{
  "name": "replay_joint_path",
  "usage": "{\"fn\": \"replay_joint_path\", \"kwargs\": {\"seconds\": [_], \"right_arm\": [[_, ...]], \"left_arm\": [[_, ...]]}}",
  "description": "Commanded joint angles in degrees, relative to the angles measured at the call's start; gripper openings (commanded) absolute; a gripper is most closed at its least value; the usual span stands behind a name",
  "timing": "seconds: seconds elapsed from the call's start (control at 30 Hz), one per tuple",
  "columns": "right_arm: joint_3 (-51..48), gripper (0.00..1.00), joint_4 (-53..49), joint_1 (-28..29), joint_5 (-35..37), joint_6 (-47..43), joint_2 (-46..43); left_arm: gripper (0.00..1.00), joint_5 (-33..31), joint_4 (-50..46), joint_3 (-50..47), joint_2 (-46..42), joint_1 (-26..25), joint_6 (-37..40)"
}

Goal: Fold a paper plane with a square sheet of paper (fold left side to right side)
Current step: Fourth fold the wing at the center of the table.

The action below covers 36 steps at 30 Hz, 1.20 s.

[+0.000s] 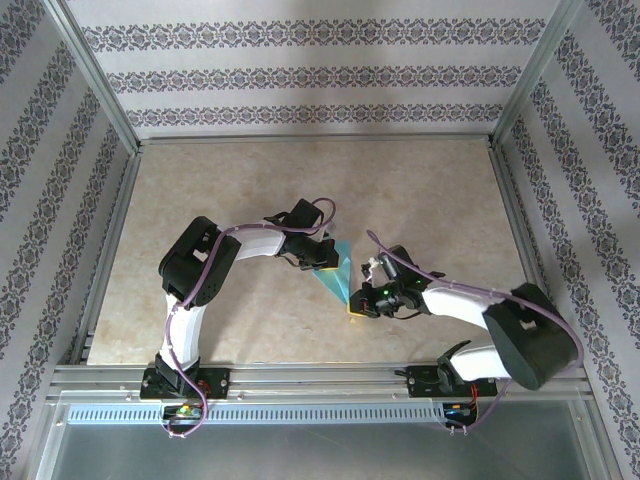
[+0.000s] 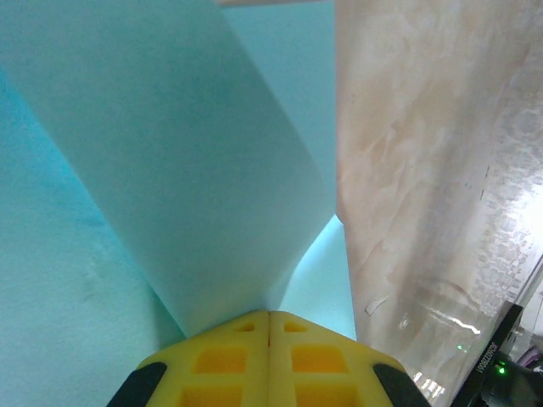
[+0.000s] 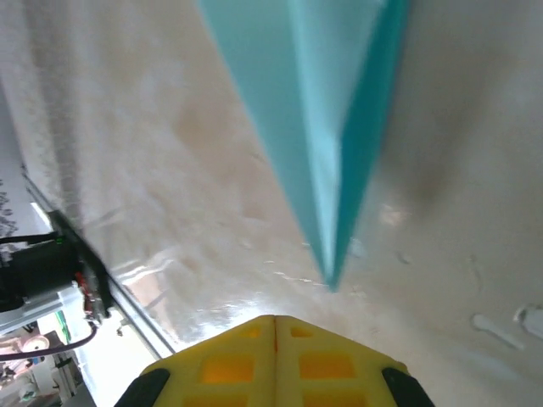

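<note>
One folded sheet lies mid-table: the square sheet of paper (image 1: 337, 275), teal, now a narrow triangle pointing toward the near edge, between my two grippers. From above I see the left gripper (image 1: 322, 262) at its wide far end and the right gripper (image 1: 354, 308) by its point.

The left wrist view gives finer detail. A flap of the paper (image 2: 170, 170) stands up off the layer beneath and narrows right down to the left gripper (image 2: 269, 326). Its yellow fingers (image 2: 221, 365) are pressed together, and I cannot tell whether paper is caught between them.

In the right wrist view the right gripper (image 3: 275, 331) also has its fingers pressed together. The paper's point (image 3: 329, 271) sits just ahead of them, apart, over the beige table (image 3: 170, 170).
</note>
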Motion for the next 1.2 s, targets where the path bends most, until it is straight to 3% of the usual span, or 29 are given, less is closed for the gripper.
{"fn": "replay_joint_path", "kwargs": {"seconds": [0.0,0.43,1.17], "right_arm": [[2.7,0.0,-1.4,-2.0,-1.0,-0.3,-2.7],[11.5,0.0,4.9,0.8,6.3,0.5,14.0],[9.1,0.0,-5.3,0.6,14.3,-3.9,20.0]], "left_arm": [[0.01,-5.2,-3.3,-1.7,1.6,0.8,0.0],[0.01,-4.9,-3.3,-1.6,1.6,0.6,-0.3],[0.02,-5.5,-3.4,-0.5,-1.2,0.8,1.8]]}}
